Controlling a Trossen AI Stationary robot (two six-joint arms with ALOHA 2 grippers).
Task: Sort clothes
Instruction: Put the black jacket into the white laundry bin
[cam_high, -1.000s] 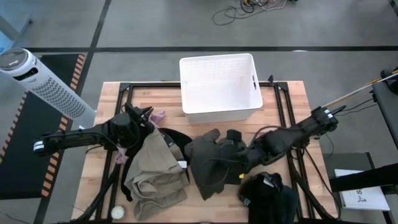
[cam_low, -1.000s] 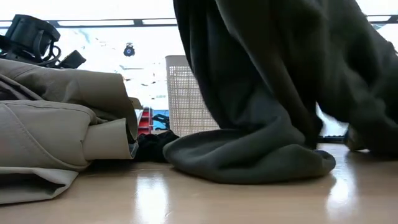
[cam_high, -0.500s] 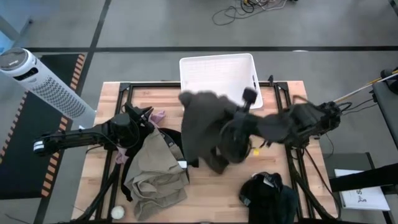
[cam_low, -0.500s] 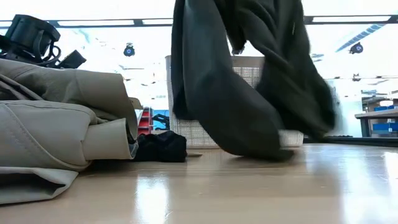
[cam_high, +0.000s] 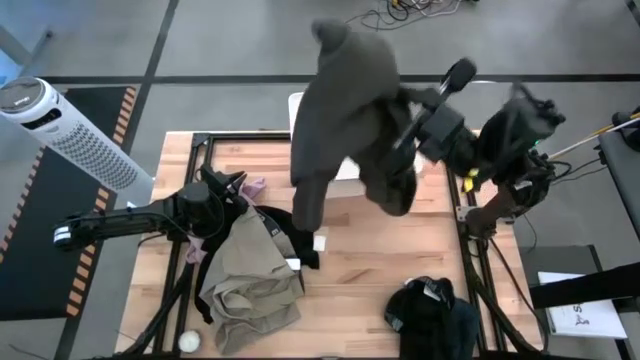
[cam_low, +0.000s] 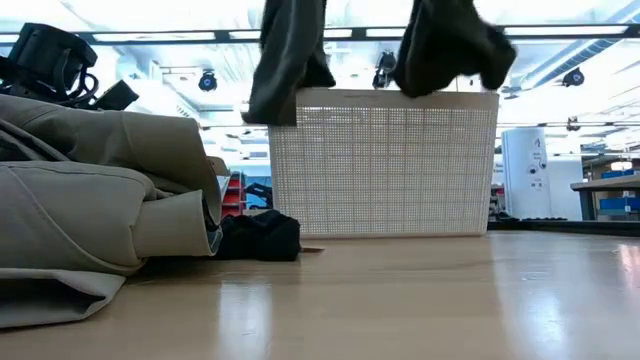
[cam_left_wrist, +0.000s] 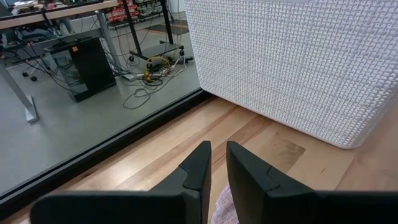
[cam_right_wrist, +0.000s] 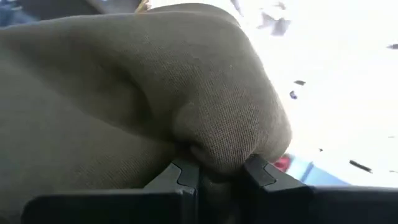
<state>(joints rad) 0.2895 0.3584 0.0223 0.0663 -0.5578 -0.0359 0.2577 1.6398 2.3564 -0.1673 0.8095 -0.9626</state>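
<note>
Right wrist view: the right gripper (cam_right_wrist: 211, 171) is pinched narrowly on a bunched fold of the dark olive-green garment (cam_right_wrist: 137, 93), which fills most of the frame between and above the two dark fingers (cam_right_wrist: 183, 177). Seen from the high view, this gripper (cam_high: 405, 130) sits raised over the white basket (cam_high: 297, 105), and the olive garment (cam_high: 345, 100) hangs from it in a large drape that covers nearly all of the basket below. Half a second ago the same garment was lower, its hem trailing onto the wood just in front of the basket; one second ago it hung from the gripper with its lower part on the table. In the low view its two hanging ends (cam_low: 290, 55) now dangle clear of the tabletop, level with the basket's (cam_low: 385, 165) upper rim.

Outward from the right gripper, toward the table's near edge, lies the dark navy-blue garment (cam_high: 432, 312). Farther across, beside the left arm, lie the black garment (cam_high: 290, 232), the beige-khaki garment (cam_high: 245, 275) and the small pale pink garment (cam_high: 253, 186); all are unchanged from the earlier frames.

The left gripper (cam_left_wrist: 217, 165) rests low over the table (cam_left_wrist: 186, 155) at its left side, fingers nearly closed with only a narrow slit between them and nothing gripped; a sliver of pink fabric shows just beneath. It has not moved.
</note>
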